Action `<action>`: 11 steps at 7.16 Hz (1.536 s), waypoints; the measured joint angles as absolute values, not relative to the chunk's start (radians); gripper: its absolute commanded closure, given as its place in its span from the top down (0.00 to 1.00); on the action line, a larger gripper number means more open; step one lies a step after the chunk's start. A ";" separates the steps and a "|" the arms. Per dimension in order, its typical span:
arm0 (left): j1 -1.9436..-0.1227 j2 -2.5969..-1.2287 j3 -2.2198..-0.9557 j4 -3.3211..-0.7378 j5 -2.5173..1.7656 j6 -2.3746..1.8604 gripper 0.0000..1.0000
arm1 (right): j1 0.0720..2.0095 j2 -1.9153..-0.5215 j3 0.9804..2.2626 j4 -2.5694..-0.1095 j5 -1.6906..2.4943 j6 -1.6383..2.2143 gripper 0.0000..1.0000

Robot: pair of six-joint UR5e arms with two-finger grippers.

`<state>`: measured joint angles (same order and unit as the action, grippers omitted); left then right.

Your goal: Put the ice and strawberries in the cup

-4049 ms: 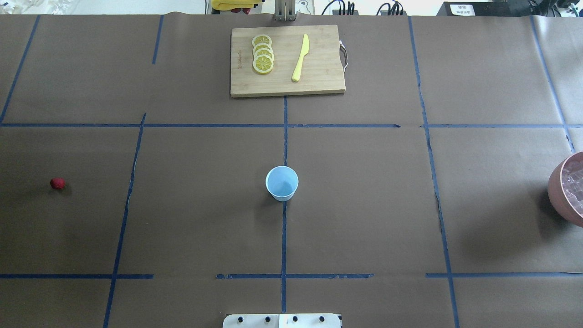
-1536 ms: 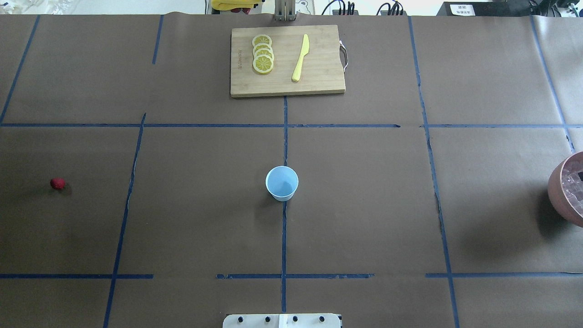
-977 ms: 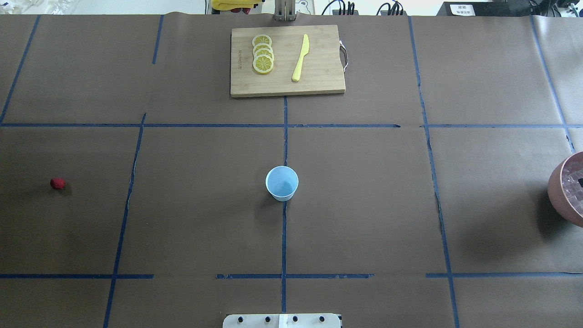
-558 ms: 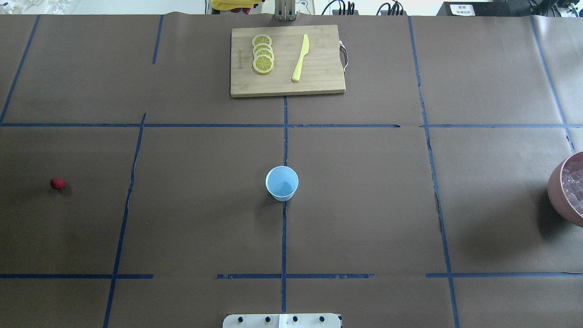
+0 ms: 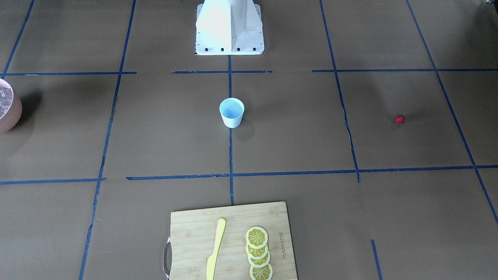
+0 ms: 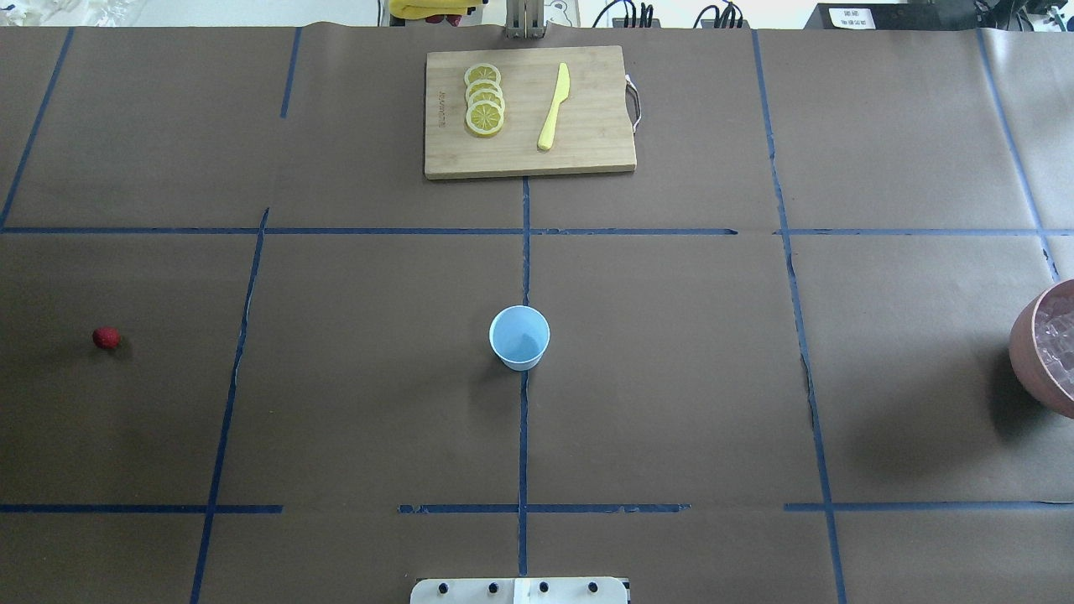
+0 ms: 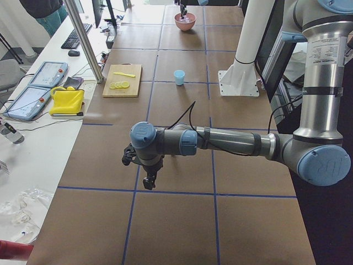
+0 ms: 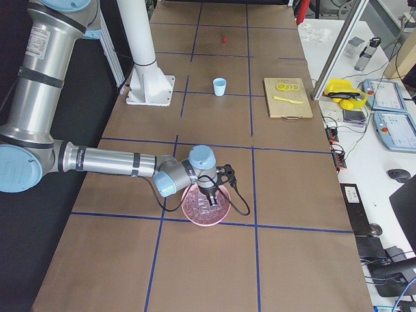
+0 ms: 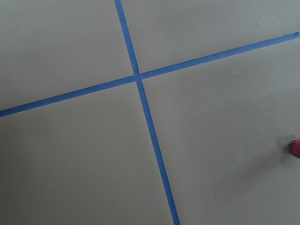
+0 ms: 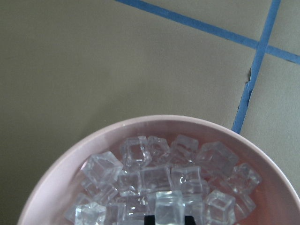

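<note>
Black tips of the right gripper (image 8: 209,196) appear clenched on one ice cube (image 10: 168,206) over the heap of ice (image 10: 140,176) in the pink bowl (image 10: 154,120) at the bench's right-hand edge. A second ago those dark tips showed among the cubes at the border of the overhead view. Now they are gone from it, which suggests the gripper has lifted with its catch and the first carry is due.

The pale-blue cup (image 6: 519,337) stands upright and empty in the middle of the bench (image 6: 671,377), well apart from the bowl and unmoved.

The left gripper (image 7: 149,183) hangs over the bench's left end; whether it is released or clenched cannot be told. Its wrist camera catches the strawberry (image 9: 295,147) at the frame's border, lying near the left edge where it lay before.

At the far edge a cutting board (image 6: 596,109) carries lemon slices (image 6: 485,101) and a yellow knife (image 6: 554,105), untouched.
</note>
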<state>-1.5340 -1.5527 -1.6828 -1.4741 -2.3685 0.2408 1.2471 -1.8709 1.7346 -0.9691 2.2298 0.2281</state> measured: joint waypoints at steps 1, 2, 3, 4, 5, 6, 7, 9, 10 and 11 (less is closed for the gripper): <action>-1.534 -1.553 -1.683 -1.474 -2.368 0.241 1.00 | 1.274 -1.866 1.764 -0.984 2.238 0.229 0.00; -1.534 -1.554 -1.683 -1.474 -2.368 0.241 1.00 | 1.290 -1.850 1.809 -1.034 2.244 0.232 0.00; -1.534 -1.554 -1.683 -1.474 -2.368 0.241 1.00 | 1.298 -1.813 1.868 -1.140 2.245 0.239 0.00; -1.534 -1.553 -1.683 -1.474 -2.368 0.241 1.00 | 1.297 -1.762 1.918 -1.249 2.246 0.257 0.00; -1.534 -1.554 -1.684 -1.474 -2.368 0.241 1.00 | 1.272 -1.704 1.945 -1.314 2.245 0.311 0.00; -1.534 -1.554 -1.684 -1.474 -2.368 0.241 1.00 | 1.214 -1.640 1.955 -1.341 2.240 0.405 0.00; -1.534 -1.554 -1.684 -1.474 -2.369 0.241 1.00 | 1.131 -1.568 1.958 -1.353 2.220 0.528 0.00; -1.534 -1.554 -1.684 -1.475 -2.368 0.241 1.00 | 0.919 -1.399 1.956 -1.410 2.118 0.788 0.00; -1.534 -1.554 -1.684 -1.475 -2.368 0.241 1.00 | 0.807 -1.283 1.949 -1.503 2.038 0.899 0.00; -1.534 -1.554 -1.684 -1.475 -2.368 0.241 1.00 | 0.706 -1.166 1.934 -1.600 1.951 1.000 0.00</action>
